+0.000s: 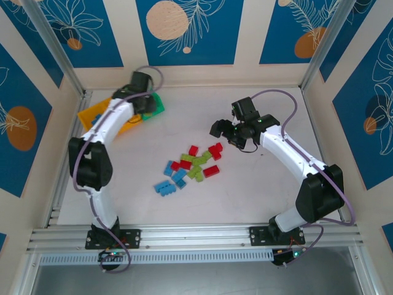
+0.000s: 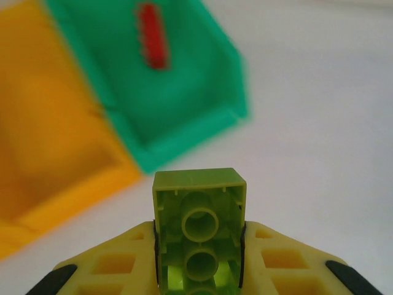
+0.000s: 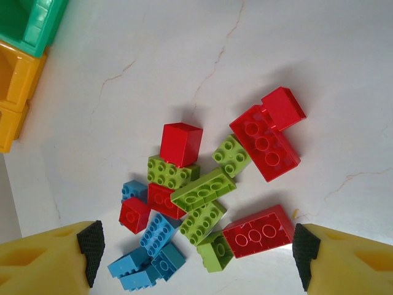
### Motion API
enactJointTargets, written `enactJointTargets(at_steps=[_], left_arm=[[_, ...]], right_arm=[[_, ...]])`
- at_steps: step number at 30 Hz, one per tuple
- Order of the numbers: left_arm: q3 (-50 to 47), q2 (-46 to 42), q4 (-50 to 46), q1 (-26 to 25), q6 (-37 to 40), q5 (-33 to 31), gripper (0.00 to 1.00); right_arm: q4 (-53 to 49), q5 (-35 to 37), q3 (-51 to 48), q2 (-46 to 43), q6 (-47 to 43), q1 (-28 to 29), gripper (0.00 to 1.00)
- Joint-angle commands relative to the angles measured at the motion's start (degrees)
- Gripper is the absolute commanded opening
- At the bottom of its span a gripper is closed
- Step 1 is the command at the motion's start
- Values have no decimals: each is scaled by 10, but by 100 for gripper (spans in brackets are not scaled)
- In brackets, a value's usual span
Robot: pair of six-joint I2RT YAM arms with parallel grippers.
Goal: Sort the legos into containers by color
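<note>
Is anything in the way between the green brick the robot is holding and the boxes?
No, nothing visible. The left gripper holds the lime green brick, and just bare table lies between it and the green bin and the orange-yellow bin. One red brick lies inside the green bin.

I can read no text, number, brand or sign anywhere from my station. The lime green studded plastic brick (image 2: 199, 209) between my left jaws shows only its hollow underside, unmarked. The loose red, blue and lime green studded plastic bricks (image 3: 202, 190) below my right jaws have plain faces, and their stud tops are too small to make out any mark. The green and orange-yellow plastic bins (image 2: 190, 138) ahead of the left jaws are blurred. The blue wall panels (image 1: 202, 43) carry leaf and disc patterns, no words.
</note>
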Motion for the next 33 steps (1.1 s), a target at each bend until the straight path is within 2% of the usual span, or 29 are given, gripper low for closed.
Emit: enactJointTargets(at_steps=[1,6,9,13,16,20,22,26,28,31,33], left_arm=[[19,37,-5,54,-22,-54,27],[142,136,-45,111,-52,-13,30],[206,180,-63,119,-39,6,51],[230,173,-77,118,-32,15,58],[187,123,-58,118,-35,55,58],[79,21,3,107,-21,194,56],[27,-36,18,85,-3,230,55],[-82,-158,33,4,97,259,55],[-132,-208,34,-30,160,298,57],[-209,-269,34,-53,213,375,60],[-249,-301,36,-55,218,394,61]], right_arm=[[-3,-1,6,-14,5,3,83],[-7,-4,12,-11,3,4,83],[-14,2,16,-11,0,4,83],[-28,14,18,-5,-1,3,84],[-32,19,17,8,4,3,84],[-46,31,23,47,8,3,84],[-55,49,31,73,5,5,84],[-66,106,46,130,-12,9,84],[-62,116,53,155,-33,8,83],[-46,116,64,190,-64,5,78],[-36,108,73,209,-72,1,74]])
